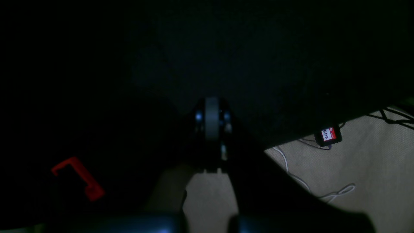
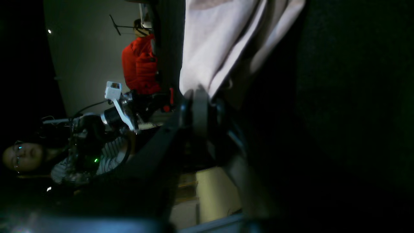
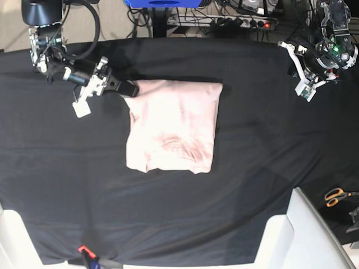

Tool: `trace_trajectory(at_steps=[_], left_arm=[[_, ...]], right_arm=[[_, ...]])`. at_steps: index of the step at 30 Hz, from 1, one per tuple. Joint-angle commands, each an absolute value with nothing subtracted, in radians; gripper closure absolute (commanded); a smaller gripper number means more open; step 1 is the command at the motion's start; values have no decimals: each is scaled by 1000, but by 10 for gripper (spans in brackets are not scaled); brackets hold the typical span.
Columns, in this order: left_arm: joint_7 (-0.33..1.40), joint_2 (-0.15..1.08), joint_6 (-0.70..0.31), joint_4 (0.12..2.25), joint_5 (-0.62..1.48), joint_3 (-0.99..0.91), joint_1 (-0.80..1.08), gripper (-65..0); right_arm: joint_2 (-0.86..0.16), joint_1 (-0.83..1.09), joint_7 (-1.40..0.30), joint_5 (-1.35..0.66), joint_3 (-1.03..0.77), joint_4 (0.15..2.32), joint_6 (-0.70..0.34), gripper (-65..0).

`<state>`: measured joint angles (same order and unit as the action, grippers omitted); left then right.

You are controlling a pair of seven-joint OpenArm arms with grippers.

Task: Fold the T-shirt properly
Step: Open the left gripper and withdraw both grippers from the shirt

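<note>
The pale pink T-shirt (image 3: 174,126) lies folded into a rough rectangle in the middle of the black cloth (image 3: 263,168). My right gripper (image 3: 132,89) is at the shirt's top-left corner. In the right wrist view its jaws (image 2: 198,94) are together and pink fabric (image 2: 216,42) fans out from the tip, so it is shut on the shirt's edge. My left gripper (image 3: 293,66) is far to the shirt's right, near the table's back corner. In the left wrist view it (image 1: 212,105) is shut and empty over black cloth.
Orange-handled scissors (image 3: 336,196) lie off the table's right side. A red clamp (image 1: 79,178) and white cables (image 1: 307,184) are below the table edge. A power strip (image 3: 235,22) sits behind the table. White furniture (image 3: 291,235) stands at the front. A person (image 2: 19,157) is nearby.
</note>
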<state>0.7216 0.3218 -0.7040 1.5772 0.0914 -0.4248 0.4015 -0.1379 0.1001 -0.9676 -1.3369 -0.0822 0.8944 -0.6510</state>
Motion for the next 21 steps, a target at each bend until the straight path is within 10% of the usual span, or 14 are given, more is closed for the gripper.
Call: trace_trajectory(at_steps=[1, 7, 21], left_arm=[[710, 338, -698, 1596, 99, -432, 400, 0], [710, 340, -698, 1596, 94, -433, 400, 0], [710, 334, -698, 1626, 99, -429, 395, 0]], right_arm=[[-151, 130, -1021, -1225, -88, 862, -564, -144], [-151, 136, -1049, -1227, -93, 862, -542, -492], [-189, 292, -845, -1179, -125, 1095, -332, -398]])
